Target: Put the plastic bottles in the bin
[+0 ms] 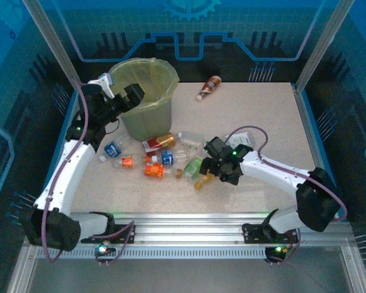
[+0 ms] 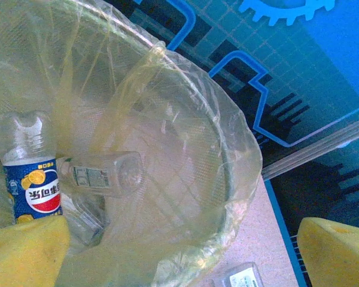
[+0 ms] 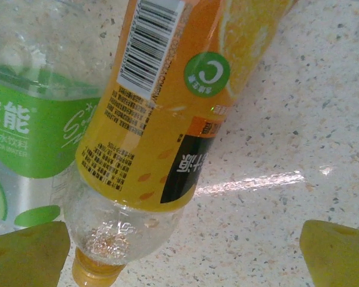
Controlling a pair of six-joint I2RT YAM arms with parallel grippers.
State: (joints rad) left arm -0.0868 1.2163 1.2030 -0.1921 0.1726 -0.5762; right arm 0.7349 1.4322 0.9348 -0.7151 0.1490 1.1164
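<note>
The bin [image 1: 147,116], lined with a yellow-green bag, stands at the back left. My left gripper [image 1: 133,97] hangs open over its near rim, yellow pads [image 2: 27,254] wide apart and nothing between them. Inside the bin [image 2: 227,149] lie a blue-labelled bottle [image 2: 33,179] and a clear one [image 2: 102,174]. Several plastic bottles [image 1: 158,155] lie in a cluster in front of the bin. My right gripper [image 1: 208,168] is low and open at the cluster's right end. An orange-labelled bottle [image 3: 167,113] lies between its pads, nearer the left pad [image 3: 27,254], with a green-labelled bottle [image 3: 30,131] beside it.
A brown-labelled bottle [image 1: 209,87] lies alone at the back of the speckled table [image 1: 262,116], right of the bin. One more bottle [image 2: 242,276] lies on the table just outside the bin's rim. Metal posts and blue walls ring the table.
</note>
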